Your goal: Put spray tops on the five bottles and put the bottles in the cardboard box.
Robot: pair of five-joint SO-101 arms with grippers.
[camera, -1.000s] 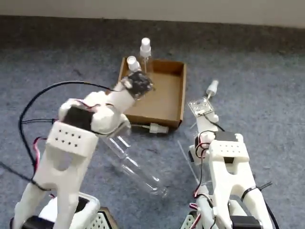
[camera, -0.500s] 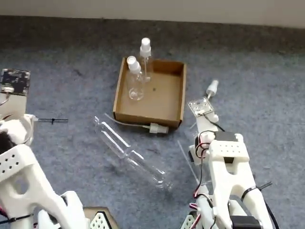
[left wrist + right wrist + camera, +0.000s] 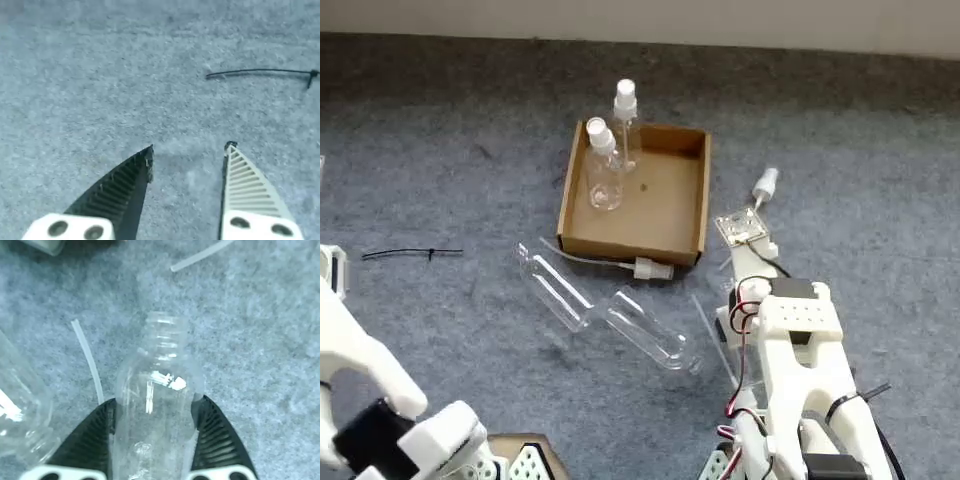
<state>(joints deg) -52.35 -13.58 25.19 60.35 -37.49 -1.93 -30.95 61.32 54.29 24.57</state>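
We judge that capping the third bottle is the step in hand. The right gripper point(image 3: 155, 401) has its fingers clamped on a bare bottle point(image 3: 155, 365), held off the lower right corner of the cardboard box point(image 3: 704, 190) in the high view. The left gripper point(image 3: 190, 146) hangs with fingers apart over bare carpet point(image 3: 470, 130) at far left, near a cable tie point(image 3: 260, 72). Two capped bottles point(image 3: 603, 170) stand at the box's upper left, and two uncapped ones point(image 3: 655, 338) lie below it. Next, the left fingers need a loose spray top point(image 3: 648, 268), with its tube fed into the held neck.

grey carpet point(image 3: 470, 130), thin black cable tie point(image 3: 412, 253)
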